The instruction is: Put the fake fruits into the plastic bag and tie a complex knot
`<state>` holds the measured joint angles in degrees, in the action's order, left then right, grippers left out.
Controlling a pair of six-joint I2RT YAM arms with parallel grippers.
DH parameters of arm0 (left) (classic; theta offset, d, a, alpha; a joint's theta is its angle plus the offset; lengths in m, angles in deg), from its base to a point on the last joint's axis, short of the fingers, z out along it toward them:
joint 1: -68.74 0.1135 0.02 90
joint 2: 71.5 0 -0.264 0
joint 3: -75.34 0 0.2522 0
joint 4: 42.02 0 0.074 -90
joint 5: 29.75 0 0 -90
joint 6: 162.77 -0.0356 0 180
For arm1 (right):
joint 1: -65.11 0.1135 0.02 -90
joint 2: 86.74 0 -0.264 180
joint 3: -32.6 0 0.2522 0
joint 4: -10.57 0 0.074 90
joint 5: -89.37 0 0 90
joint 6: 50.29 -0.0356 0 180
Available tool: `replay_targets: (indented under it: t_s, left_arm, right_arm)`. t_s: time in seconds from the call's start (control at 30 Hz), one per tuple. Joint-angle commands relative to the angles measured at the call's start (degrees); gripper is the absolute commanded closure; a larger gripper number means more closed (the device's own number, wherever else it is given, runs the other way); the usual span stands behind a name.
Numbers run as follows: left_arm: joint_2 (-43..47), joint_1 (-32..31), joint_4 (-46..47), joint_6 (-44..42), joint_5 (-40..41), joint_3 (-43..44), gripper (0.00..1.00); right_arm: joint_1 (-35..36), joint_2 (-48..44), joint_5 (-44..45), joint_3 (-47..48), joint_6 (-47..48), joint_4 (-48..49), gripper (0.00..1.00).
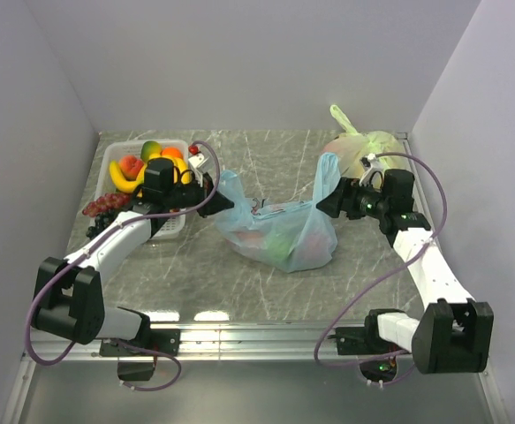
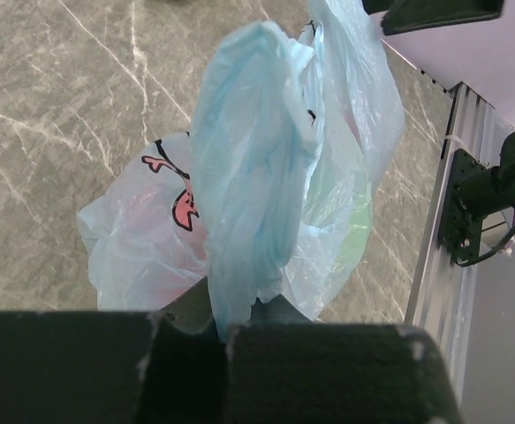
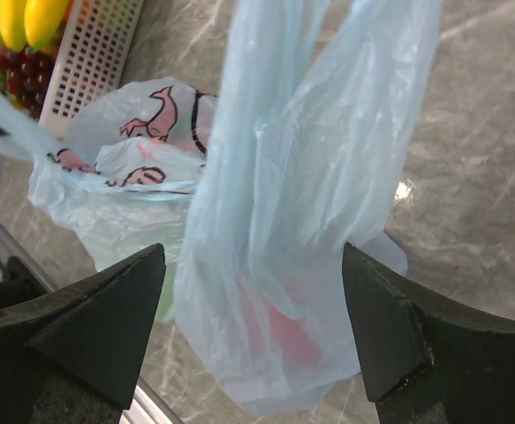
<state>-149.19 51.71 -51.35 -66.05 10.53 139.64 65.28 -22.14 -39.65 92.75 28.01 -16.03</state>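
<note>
The bench (image 1: 266,159) is a grey-green surface like stone, with thin white veins, and it lies below both claws. A white basket (image 1: 170,227) with walls full of small holes stands on it to the left of the left claw (image 1: 225,200), near the far left corner. A pale yellow-green bag (image 1: 374,146), tied shut with one loose end pointing up, lies just beyond the right claw (image 1: 324,204). A metal rail (image 1: 257,331) runs along the near edge, well apart from both claws. Plain pale walls (image 1: 239,62) stand around the bench.
</note>
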Motion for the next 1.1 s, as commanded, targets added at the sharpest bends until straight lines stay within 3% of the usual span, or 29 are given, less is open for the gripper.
replay_targets:
  t_s: [0.0, 0.2, 0.33, 0.43, 0.47, 0.77, 0.9, 1.07]
  left_arm:
    - [-0.18, -0.01, -0.82, -0.92, -1.00, 2.63, 1.00]
    - [-0.27, -0.10, -1.09, -1.01, -0.65, 2.46, 1.00]
    - [-0.53, -0.10, -1.61, -1.53, -0.65, 2.89, 1.00]
    - [-0.88, -0.28, -3.19, -2.85, -0.91, 3.68, 1.00]
    - [-0.97, -0.45, -3.98, -4.42, -1.43, 4.12, 1.00]
    - [-2.81, -4.84, -18.27, -18.92, -4.86, 12.20, 1.00]
    - [-5.62, -9.59, -24.54, -25.87, -6.97, 18.62, 1.00]
    - [-8.96, -14.42, -24.29, -28.52, -6.80, 23.62, 1.00]
  right_arm:
    - [-1.48, 1.57, -1.48, -0.86, -5.07, 7.73, 0.13]
    - [-0.87, 6.31, -1.76, -4.03, -10.27, 15.92, 0.13]
    - [-0.52, 9.84, -4.03, -3.59, -10.88, 18.19, 0.19]
    - [1.31, 10.55, -5.71, -2.19, -9.84, 19.78, 0.40]
    - [1.85, 10.72, -6.58, -0.88, -9.05, 19.61, 0.51]
    - [10.46, 14.32, -7.21, 8.00, 5.71, 11.54, 0.99]
    - [13.80, 15.56, -7.20, 9.86, 10.47, 9.41, 1.00]
    - [17.14, 16.17, -10.54, 11.18, 11.09, 9.41, 1.00]
